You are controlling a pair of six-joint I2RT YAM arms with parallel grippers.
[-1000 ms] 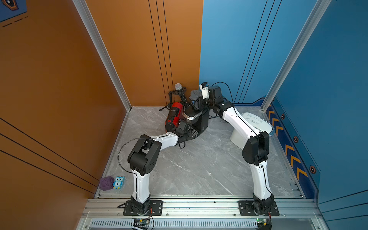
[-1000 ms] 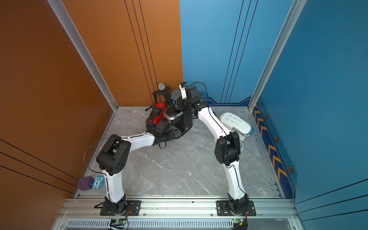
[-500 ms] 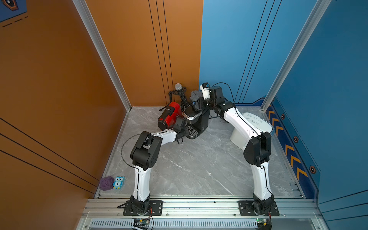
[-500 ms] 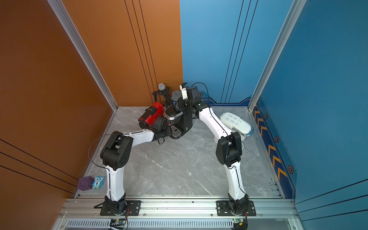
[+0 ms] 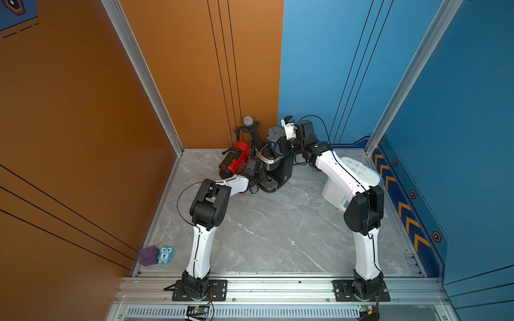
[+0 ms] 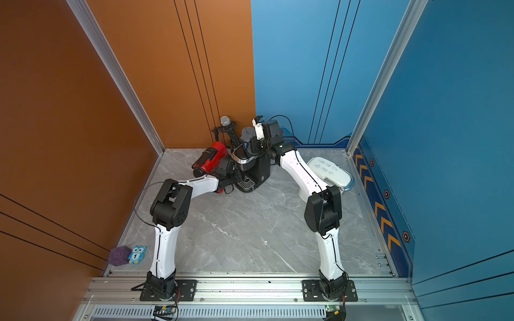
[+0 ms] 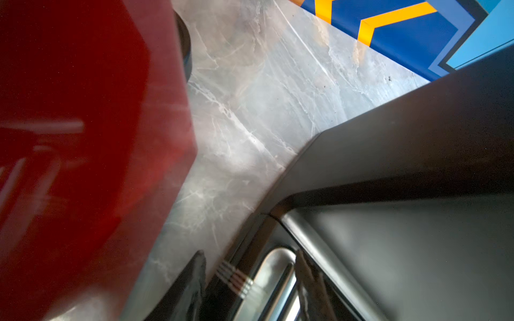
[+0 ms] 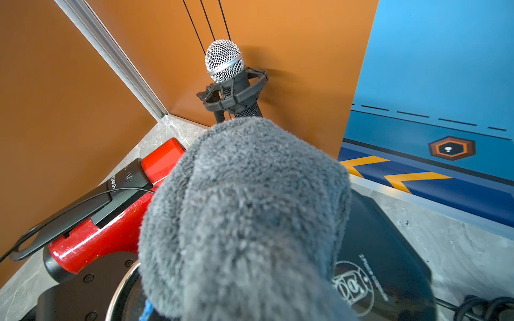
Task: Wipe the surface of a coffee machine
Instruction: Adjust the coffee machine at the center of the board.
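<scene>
A black coffee machine point(image 5: 279, 166) point(image 6: 257, 169) stands near the back corner. My right gripper point(image 5: 279, 144) is shut on a grey fluffy cloth point(image 5: 274, 133) point(image 8: 244, 216), held over the machine's top point(image 8: 383, 250). The cloth hides its fingers in the right wrist view. My left gripper point(image 7: 250, 255) is low at the machine's front. Its jaws are half open at the rim of the drip tray point(image 7: 275, 278), one finger on the floor side and one against the body point(image 7: 403, 166). A red coffee machine point(image 5: 235, 159) point(image 7: 83, 139) leans over to the left of the black one.
A microphone on a black stand point(image 5: 248, 121) point(image 8: 224, 59) stands in the corner behind the machines. A white lidded container point(image 5: 353, 178) sits under my right forearm. A purple cube point(image 5: 148, 255) and a blue owl toy point(image 5: 166, 254) lie at the front left. Cables point(image 8: 486, 308) trail behind the machine.
The red machine has tipped further over to the left. My left arm has pushed in closer to the black machine's base. The right gripper with the cloth has barely shifted.
</scene>
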